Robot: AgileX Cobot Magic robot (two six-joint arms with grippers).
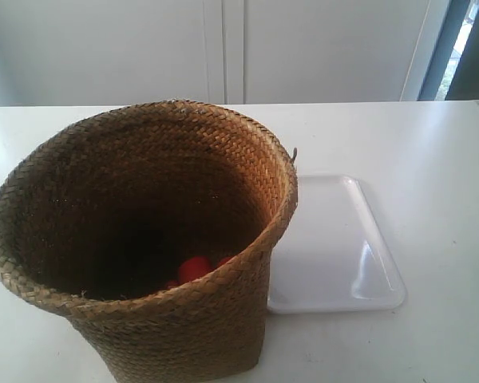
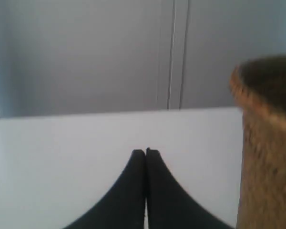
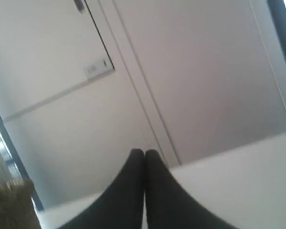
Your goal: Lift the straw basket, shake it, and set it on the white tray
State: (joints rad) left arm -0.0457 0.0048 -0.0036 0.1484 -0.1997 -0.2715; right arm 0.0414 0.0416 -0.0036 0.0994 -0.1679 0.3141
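Straw basket [image 1: 144, 239] sits off white tray [image 1: 335, 247] at its 9 o'clock; left gripper [image 2: 146, 151] and right gripper [image 3: 144, 152] pressed together, empty; lift, shake, placement outstanding.

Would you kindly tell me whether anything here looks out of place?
Nothing is spilled. The straw basket sits beside the white tray, with red items at its bottom, and one loose strand pokes from its rim.

The white table [image 1: 431, 144] before me carries two things. The basket [image 1: 176, 327] stands upright on it. The tray [image 1: 335, 247] lies flat just beside it, on the exterior view's right; I cannot tell whether they touch.
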